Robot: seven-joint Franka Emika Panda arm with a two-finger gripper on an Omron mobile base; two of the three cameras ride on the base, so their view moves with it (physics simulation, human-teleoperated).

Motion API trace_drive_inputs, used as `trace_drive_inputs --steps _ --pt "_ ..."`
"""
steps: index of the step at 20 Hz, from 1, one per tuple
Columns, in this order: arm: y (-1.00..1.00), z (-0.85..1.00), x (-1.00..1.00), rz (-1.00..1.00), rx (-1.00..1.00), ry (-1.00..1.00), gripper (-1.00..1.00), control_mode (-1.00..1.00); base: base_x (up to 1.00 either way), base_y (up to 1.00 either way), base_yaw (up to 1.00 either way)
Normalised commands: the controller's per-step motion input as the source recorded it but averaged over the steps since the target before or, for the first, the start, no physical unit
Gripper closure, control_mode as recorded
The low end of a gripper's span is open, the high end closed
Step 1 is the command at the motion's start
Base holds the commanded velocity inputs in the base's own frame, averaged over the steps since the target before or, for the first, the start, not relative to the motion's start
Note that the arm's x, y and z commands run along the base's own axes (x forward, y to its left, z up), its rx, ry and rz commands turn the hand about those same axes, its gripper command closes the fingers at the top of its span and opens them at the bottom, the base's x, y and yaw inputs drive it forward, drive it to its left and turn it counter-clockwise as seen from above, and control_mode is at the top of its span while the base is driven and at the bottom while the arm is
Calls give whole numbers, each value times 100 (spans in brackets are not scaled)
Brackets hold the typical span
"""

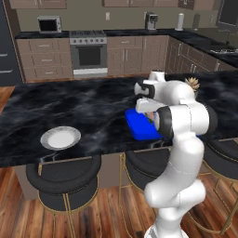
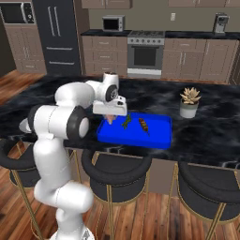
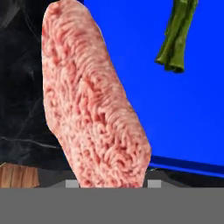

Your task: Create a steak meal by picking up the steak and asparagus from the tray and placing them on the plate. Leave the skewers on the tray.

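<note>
Gripper (image 2: 110,117) is closed on the steak (image 3: 94,105), which hangs between the jaws in hand view, pink slab lifted clear above the left end of the tray (image 2: 159,136). In right base view the steak shows just under the hand, over the tray's left edge. Asparagus (image 2: 126,122) lies on the tray just beside, w/ a skewer (image 2: 143,125) to its right; both untouched. Plate (image 1: 60,137) sits well apart on the counter (image 1: 69,107), far to the robot's left, bare.

Step in hand, by the look of it: carry steak to plate; approx. early in task. Next move calls for a long leftward swing, maybe a base shift, then lower and release over plate centre. Asparagus follows after; skewer stays.
</note>
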Motion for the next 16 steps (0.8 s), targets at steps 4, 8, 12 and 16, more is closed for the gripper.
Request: trace_drive_inputs --steps 4,8,12,16 --pt "97 7 -42 7 0 -6 100 -100 0 0 0" --pt "100 6 -30 7 0 -3 100 -100 0 0 0" --pt "97 24 -13 6 0 0 100 -100 0 0 0" --pt "91 36 0 5 0 0 100 -100 0 0 0"
